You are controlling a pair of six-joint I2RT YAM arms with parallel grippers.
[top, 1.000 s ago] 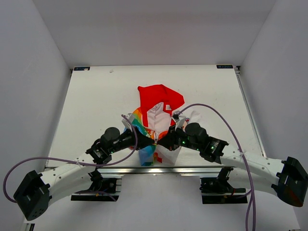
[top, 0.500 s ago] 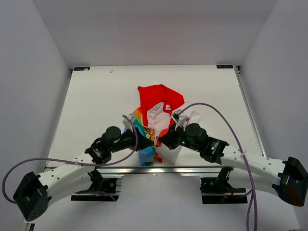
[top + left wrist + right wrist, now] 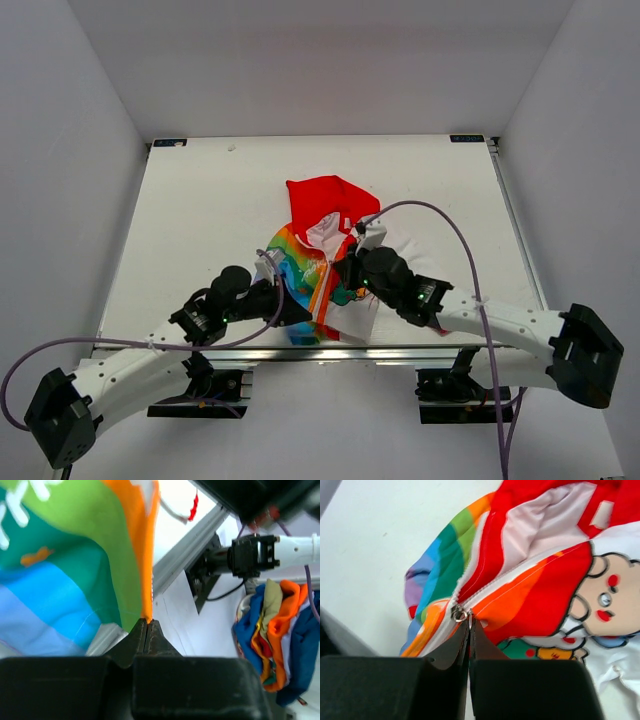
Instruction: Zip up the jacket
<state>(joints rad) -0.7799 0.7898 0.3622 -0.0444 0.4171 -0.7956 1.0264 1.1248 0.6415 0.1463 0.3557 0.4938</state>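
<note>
The jacket (image 3: 318, 235), with red hood and rainbow print, lies at the table's near middle. My left gripper (image 3: 300, 315) is shut on the jacket's bottom hem; the left wrist view shows orange fabric (image 3: 141, 555) pinched between its closed fingertips (image 3: 131, 639). My right gripper (image 3: 343, 272) is shut on the metal zipper pull (image 3: 459, 614), partway up the white zipper. In the right wrist view the zipper is joined below the slider and open above it, with a cartoon face (image 3: 605, 597) to the right.
The table's near edge rail (image 3: 330, 352) runs just below the jacket. A pile of colourful clothes (image 3: 272, 630) lies beyond the table edge in the left wrist view. The right arm's purple cable (image 3: 440, 225) arcs over the table.
My right gripper has moved away from me up the jacket front, drawing the zipper slider with it. The front panels have closed together below it. My left gripper holds the hem, shifted slightly nearer.
</note>
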